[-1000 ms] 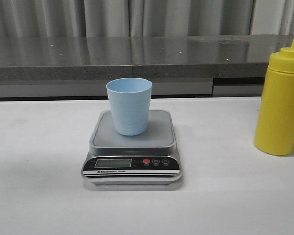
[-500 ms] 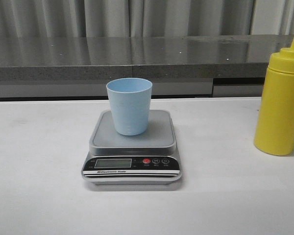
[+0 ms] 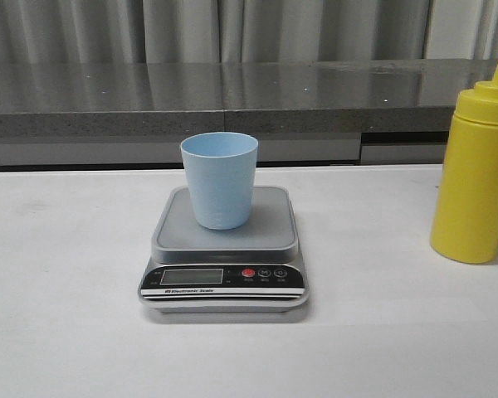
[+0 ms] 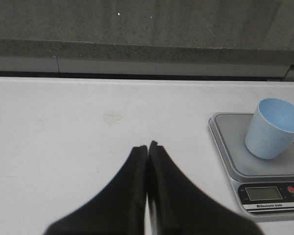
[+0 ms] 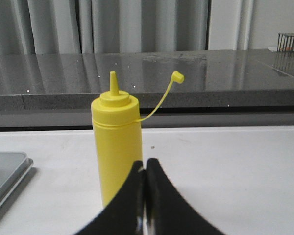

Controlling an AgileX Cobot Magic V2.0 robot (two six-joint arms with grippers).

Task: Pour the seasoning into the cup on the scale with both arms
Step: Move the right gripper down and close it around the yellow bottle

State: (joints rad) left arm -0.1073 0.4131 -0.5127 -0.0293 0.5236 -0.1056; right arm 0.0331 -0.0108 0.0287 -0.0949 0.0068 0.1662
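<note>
Yellow seasoning bottle (image 3: 476, 170) stands on the bench, well right of the cup (image 3: 220, 178) on the scale (image 3: 224, 249). Both grippers, left (image 4: 147, 147) and right (image 5: 145, 164), have jaws pressed together, empty. Light cup might tip if bumped.

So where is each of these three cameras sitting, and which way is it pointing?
Front view: looks forward over the white table at the cup standing on the scale, with the yellow bottle to the right; no part of the robot shows.
Left wrist view: sits on the left arm, looking past its closed fingers at the table, scale and cup.
Right wrist view: sits low on the right arm, looking past its closed fingers at the bottle, its tethered cap off.
Shared: front and left wrist views both show the cup and scale.
</note>
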